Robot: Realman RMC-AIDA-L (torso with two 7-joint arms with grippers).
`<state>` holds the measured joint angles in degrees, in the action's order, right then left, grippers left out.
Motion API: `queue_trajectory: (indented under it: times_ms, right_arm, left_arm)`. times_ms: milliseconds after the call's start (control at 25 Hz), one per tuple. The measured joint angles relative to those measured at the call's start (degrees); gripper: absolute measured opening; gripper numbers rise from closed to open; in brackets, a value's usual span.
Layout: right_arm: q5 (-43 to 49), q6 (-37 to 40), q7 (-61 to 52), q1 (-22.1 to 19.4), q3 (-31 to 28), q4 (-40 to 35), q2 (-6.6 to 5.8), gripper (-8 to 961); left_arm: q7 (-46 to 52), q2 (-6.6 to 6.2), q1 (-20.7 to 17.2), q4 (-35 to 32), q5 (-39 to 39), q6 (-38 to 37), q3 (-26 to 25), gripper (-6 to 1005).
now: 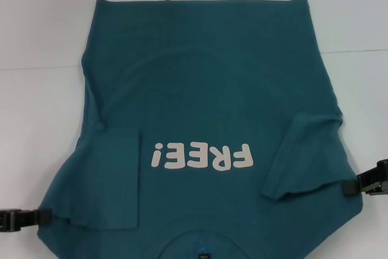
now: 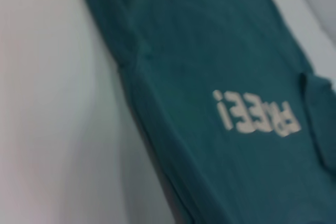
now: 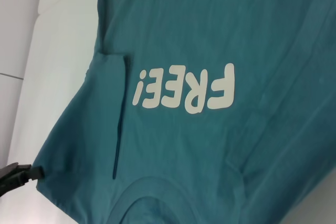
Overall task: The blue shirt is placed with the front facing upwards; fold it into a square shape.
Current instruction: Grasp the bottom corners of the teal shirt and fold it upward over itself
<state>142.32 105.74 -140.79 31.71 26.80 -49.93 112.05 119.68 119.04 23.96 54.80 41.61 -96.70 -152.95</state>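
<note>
White and smooth, the desk carries the blue shirt, which lies front up across its middle with the hem at the far side and the round neck at the near edge, closest to the robot. Both short sleeves are already turned inward over the chest, the left sleeve lying flat and squarish, the right sleeve lying slanted with a raised edge. Between them runs the white "FREE!" lettering, upside down from the head view. The left pincer sits at the near left shoulder edge of the cloth and the right pincer at the near right shoulder edge, each clenched on the fabric. The step in hand looks like taking both shoulder corners to carry the near end over toward the hem. To do it well, both pincers should bite both layers at matching points, lift together at an even height, and lay the fold straight so the sleeves stay tucked and the sides stay parallel.
</note>
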Motion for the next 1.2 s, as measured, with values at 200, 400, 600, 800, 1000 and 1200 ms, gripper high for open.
queue_trajectory:
  times_ms: [200, 400, 600, 800, 1000, 1200]
  right_arm:
    - [-2.3, 0.3, 0.1, -0.6, 0.0, 0.0, 0.01, 45]
    - [-3.5, 1.1, 0.2, -0.8, 0.1, 0.0, 0.27, 44]
    - [-3.8, 1.6, 0.7, -1.2, 0.0, 0.1, 0.55, 44]
    - [-4.5, 2.0, 0.8, -2.1, -0.2, 0.1, 0.65, 44]
    - [-7.4, 3.0, 0.9, -3.2, -0.3, 0.1, 0.96, 45]
    - [-9.7, 3.8, 1.0, -4.7, -0.3, 0.1, 1.42, 45]
  left_arm:
    - [-1.0, -0.42, -0.3, -0.2, 2.7, -1.6, -1.1, 31]
    - [-1.8, -0.67, -0.5, -0.8, 4.8, -2.9, -1.1, 31]
    - [-2.1, -0.93, -1.3, -0.8, 6.8, -4.5, -1.6, 31]
    - [-3.0, -1.06, -1.7, -0.7, 8.4, -7.1, -3.4, 32]
    - [-4.1, -1.08, -2.5, -0.5, 10.4, -10.2, -5.8, 32]
    - [-5.2, -1.08, -3.5, -0.3, 10.7, -12.1, -8.2, 32]
